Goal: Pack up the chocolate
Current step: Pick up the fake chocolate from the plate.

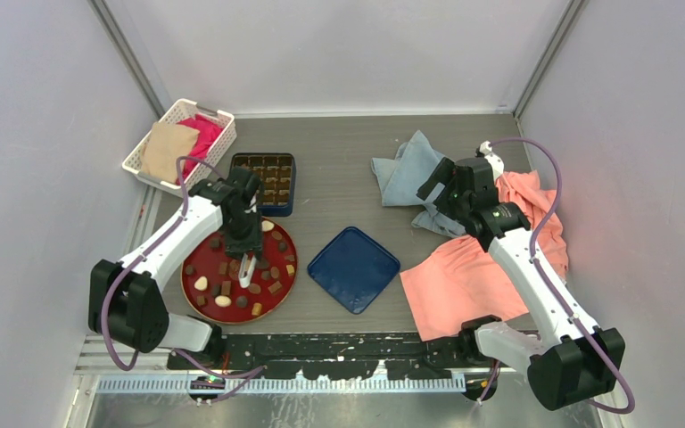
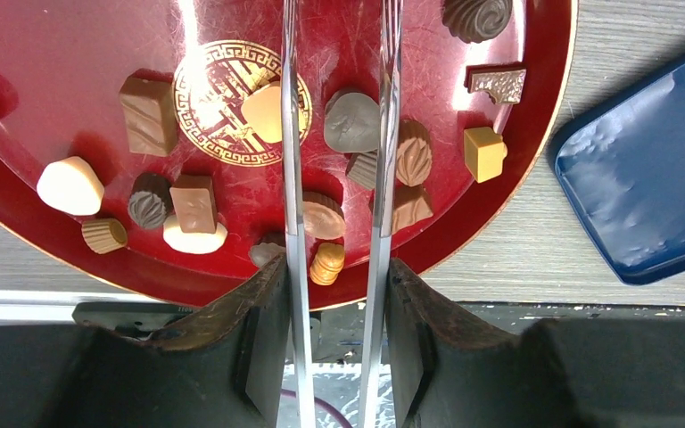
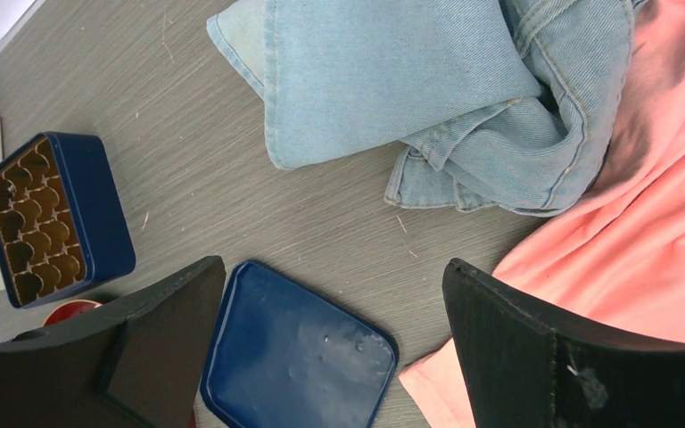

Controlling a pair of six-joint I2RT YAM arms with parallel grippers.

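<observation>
**Operator:** Where is the chocolate?

**Inspector:** Every piece of chocolate in view lies loose on one red plate. Your left wrist camera shows eighteen by my count: two cream-white, the rest tan to dark brown. A few are half hidden behind the blades.

**Operator:** And the hands?

**Inspector:** Your left gripper is clamped on one pair of metal tongs. The two blades stand apart over the plate, with a grey-brown round piece lying between them. I cannot tell whether they touch it. Your right gripper hangs with its jaws wide apart, holding nothing, above the table.

**Operator:** What surrounds the plate?

**Inspector:** One blue box stands just behind the plate. One blue lid lies flat to the right of the plate. At the far left, one white basket holds two cloths, a tan cloth and a pink cloth. On the right lie two more: a denim cloth and a coral garment, touching each other.
</observation>
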